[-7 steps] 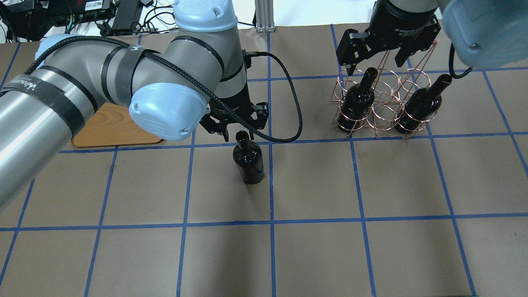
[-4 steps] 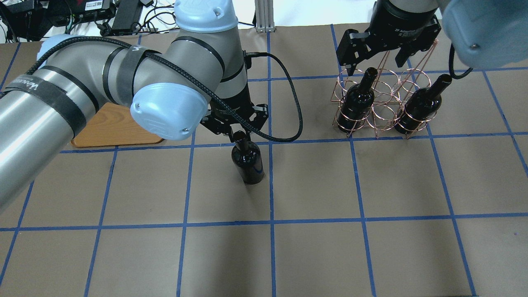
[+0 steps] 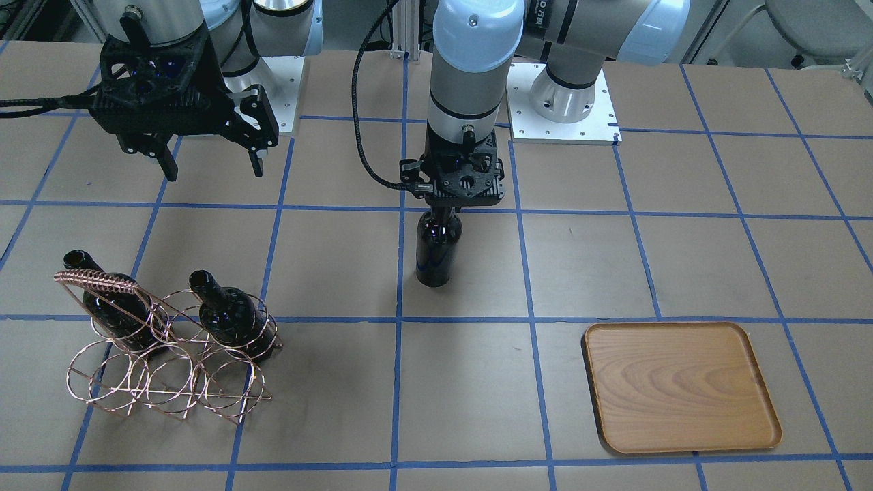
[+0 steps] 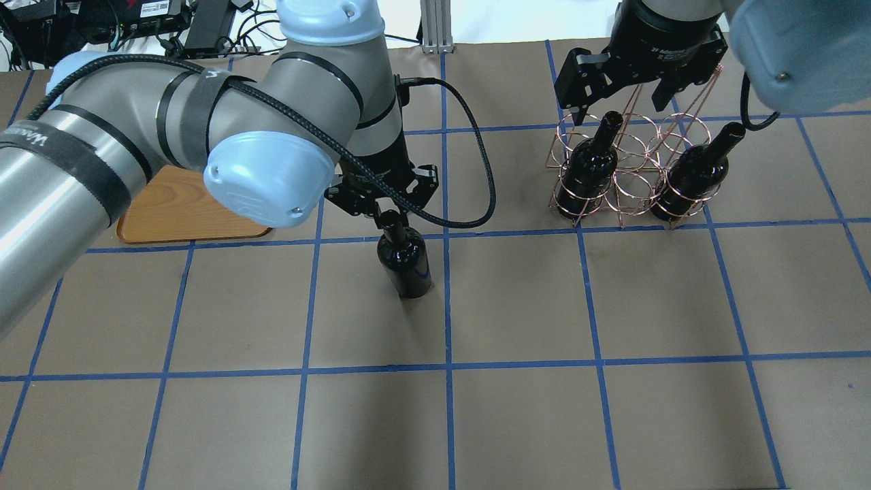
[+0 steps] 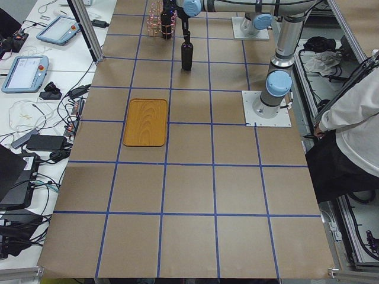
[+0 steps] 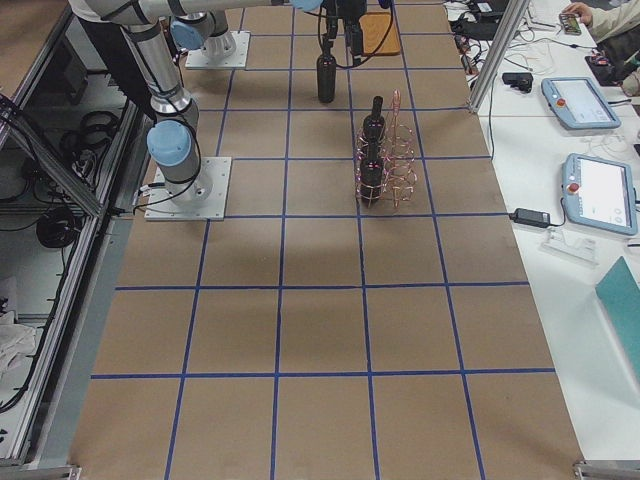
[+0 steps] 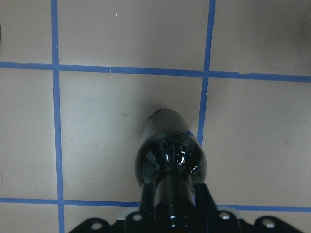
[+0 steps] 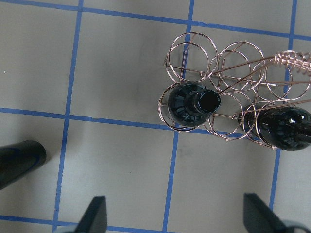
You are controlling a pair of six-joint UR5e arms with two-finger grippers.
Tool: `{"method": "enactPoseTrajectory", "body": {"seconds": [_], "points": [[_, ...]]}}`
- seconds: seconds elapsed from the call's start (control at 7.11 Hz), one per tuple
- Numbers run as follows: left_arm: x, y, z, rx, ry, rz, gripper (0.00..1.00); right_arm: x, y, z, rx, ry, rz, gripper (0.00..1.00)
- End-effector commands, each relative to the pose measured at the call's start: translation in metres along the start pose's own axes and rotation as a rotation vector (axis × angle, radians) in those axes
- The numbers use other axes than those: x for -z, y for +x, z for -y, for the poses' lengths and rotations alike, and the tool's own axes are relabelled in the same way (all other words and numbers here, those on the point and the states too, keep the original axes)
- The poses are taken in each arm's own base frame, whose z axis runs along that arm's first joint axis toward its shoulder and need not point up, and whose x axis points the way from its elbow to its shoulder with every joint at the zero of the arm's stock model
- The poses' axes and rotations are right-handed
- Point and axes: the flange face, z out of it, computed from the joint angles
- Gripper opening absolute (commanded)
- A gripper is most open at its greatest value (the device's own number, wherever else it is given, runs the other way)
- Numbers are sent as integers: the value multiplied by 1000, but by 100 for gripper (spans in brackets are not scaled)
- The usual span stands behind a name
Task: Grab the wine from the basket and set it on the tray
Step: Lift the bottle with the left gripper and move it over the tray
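Note:
A near-black wine bottle (image 4: 406, 262) stands upright near the table's middle, its base on or barely above the surface. My left gripper (image 4: 389, 218) is shut on its neck from above. This shows in the front view too, with the gripper (image 3: 447, 210) above the bottle (image 3: 436, 249), and the left wrist view shows the neck (image 7: 170, 194) between the fingers. My right gripper (image 4: 616, 102) is open and empty above the copper wire basket (image 4: 629, 187). Two more bottles (image 4: 588, 167) (image 4: 691, 173) lean in the basket. The wooden tray (image 3: 678, 385) lies flat and empty, mostly hidden under my left arm in the overhead view (image 4: 177, 211).
Brown table with blue tape grid. The basket's coil-wrapped handle (image 3: 92, 278) rises over its bottles. Cables and electronics (image 4: 136, 20) lie beyond the table's far edge. Arm base plates (image 3: 563, 102) sit on the robot's side.
My left gripper closed on the bottle's neck. The bottle shifted slightly left. The right gripper has not moved.

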Motion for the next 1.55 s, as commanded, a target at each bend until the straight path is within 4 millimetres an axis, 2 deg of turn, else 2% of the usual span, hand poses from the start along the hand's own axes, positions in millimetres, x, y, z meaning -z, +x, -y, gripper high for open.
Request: {"method": "enactPoseTrajectory", "body": {"seconds": [0.0,0.14,0.28,0.42,0.56,0.7,0.84,1.41], "points": [[37,-47,35,-2,54,-12,0,0,0,0,2,4,0,100],[50,-94,62,-53,78,-12,0,0,1,0,1,2,0,100],[58,-152,85,-79,95,9,0,0,0,0,-1,1,0,100],[68,-202,100,-122,112,20,0,0,0,0,2,4,1,100],[69,-258,110,-137,112,26,0,-1,0,0,1,-1,0,100],[61,-318,124,-83,108,23,0,-1,0,0,1,1,2,100],[61,-360,136,-47,172,35,0,0,0,0,2,2,1,100],[43,-377,170,-102,289,59,0,-1,0,0,-1,-1,2,100]]}}
